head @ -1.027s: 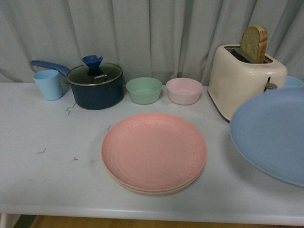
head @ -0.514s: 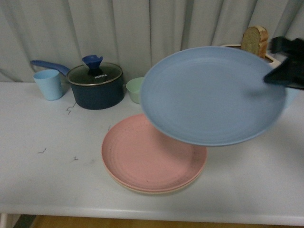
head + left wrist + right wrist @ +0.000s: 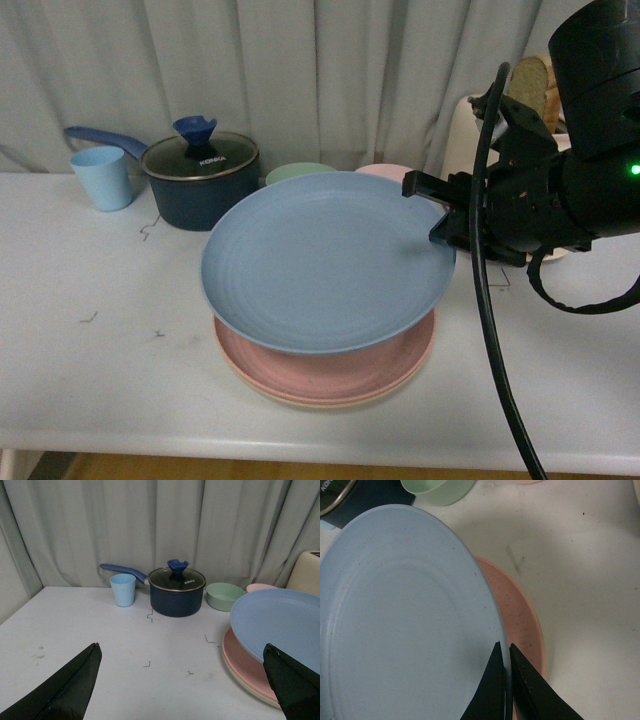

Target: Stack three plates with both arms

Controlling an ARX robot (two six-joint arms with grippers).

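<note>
One blue plate [image 3: 325, 262] hangs tilted over the pink plate [image 3: 330, 375], its right edge clamped in the right claw [image 3: 504, 652].

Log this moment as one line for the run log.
right gripper: shut on blue plate rim | blue plate: over pink plate, not released | beige plate: beneath pink | left gripper: open, empty

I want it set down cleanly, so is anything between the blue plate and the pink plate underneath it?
Nothing visible. The blue plate, gripped at its rim by the right end effector, hangs just above the pink plate, and the gap between them looks clear.
</note>
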